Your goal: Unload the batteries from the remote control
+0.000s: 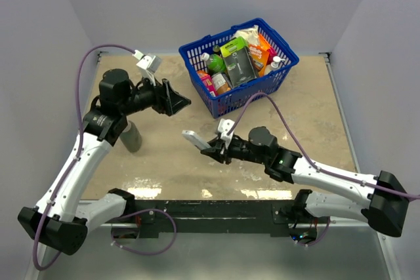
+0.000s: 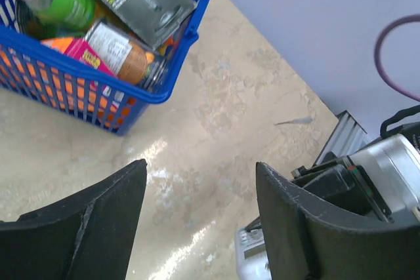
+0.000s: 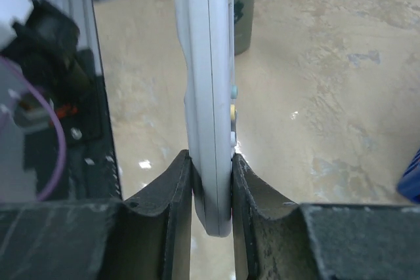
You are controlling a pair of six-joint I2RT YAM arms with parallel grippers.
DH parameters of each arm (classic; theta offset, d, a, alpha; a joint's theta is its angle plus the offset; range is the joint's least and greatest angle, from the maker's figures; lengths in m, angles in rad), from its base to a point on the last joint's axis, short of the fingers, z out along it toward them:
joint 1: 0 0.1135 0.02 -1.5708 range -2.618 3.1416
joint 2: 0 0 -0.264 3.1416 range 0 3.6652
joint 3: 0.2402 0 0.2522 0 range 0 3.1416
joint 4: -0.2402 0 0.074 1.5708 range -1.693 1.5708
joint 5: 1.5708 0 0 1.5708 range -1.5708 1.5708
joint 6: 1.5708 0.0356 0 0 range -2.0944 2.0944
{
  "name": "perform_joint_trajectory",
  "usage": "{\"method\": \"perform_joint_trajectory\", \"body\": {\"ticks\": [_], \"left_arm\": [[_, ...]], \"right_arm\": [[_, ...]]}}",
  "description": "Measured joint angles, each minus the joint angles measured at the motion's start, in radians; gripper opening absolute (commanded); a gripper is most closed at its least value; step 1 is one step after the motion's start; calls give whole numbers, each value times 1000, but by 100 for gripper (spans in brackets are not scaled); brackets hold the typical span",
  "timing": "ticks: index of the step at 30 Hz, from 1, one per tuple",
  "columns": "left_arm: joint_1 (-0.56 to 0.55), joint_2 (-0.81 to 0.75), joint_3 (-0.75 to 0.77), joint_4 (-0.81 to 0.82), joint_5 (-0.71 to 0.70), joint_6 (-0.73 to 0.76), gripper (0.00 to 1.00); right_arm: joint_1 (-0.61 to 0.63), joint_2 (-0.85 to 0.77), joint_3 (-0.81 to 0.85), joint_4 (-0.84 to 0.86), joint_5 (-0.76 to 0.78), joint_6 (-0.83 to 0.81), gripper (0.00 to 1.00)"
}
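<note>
The right jaws gripped one end of the remote control point(image 3: 209, 96) above the table point(image 1: 315, 116) — its long axis ran straight out from them, toward the left side. The left jaws, wide and empty, stood near its free end.

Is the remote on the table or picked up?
Picked up: the right gripper pinches one end of the remote, holding it above the table.

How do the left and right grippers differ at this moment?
The left gripper stands open and empty; the right gripper is shut on the white remote control. The left gripper faces the blue basket; the right gripper points to the left, away from it. Both have black fingers.
</note>
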Motion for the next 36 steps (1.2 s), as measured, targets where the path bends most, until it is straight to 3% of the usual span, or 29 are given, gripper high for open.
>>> {"method": "perform_joint_trajectory", "body": {"ticks": [8,16,27,36], "left_arm": [[0,-71,-89,173,130,-19,72],[0,-82,-251,351,297,-128,72],[-1,-133,-362,506,366,-302,70],[-29,-145,-466,827,411,-591,70]], "right_arm": [[-12,-122,-109,209,167,571,0],[-20,-13,-229,520,116,977,0],[-20,12,-250,792,55,1085,0],[-21,52,-251,946,-2,1111,0]]}}
